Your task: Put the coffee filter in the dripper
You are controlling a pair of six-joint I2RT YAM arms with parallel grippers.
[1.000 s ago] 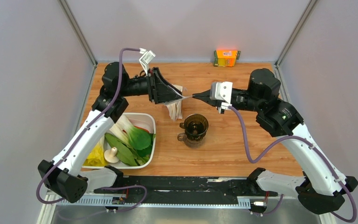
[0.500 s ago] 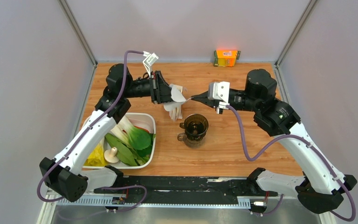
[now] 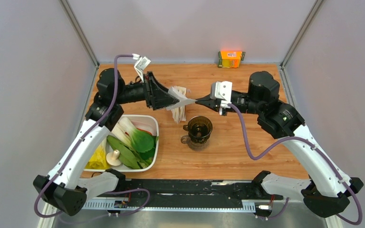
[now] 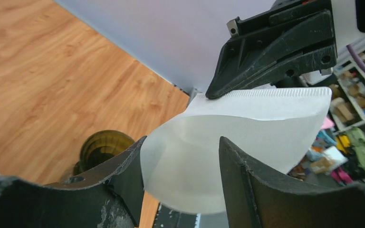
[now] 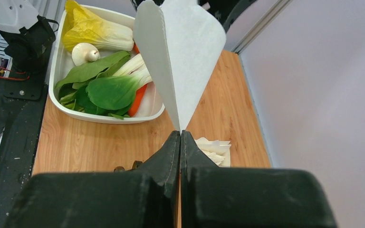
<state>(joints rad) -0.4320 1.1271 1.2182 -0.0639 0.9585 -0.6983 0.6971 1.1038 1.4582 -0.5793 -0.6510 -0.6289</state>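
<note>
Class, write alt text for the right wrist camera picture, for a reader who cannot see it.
The right gripper pinches the tip of a white coffee filter, which stands up half open. Behind it, on the wooden table, a white tray holds leafy greens, a mushroom and a carrot; a filter packet lies by the gripper.

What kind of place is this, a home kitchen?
Probably a robotics lab test cell, not a kitchen: a wooden table boxed in by plain grey panels, the left arm and right arm bolted at its near edge, and cluttered storage shelves in the left wrist view.
</note>
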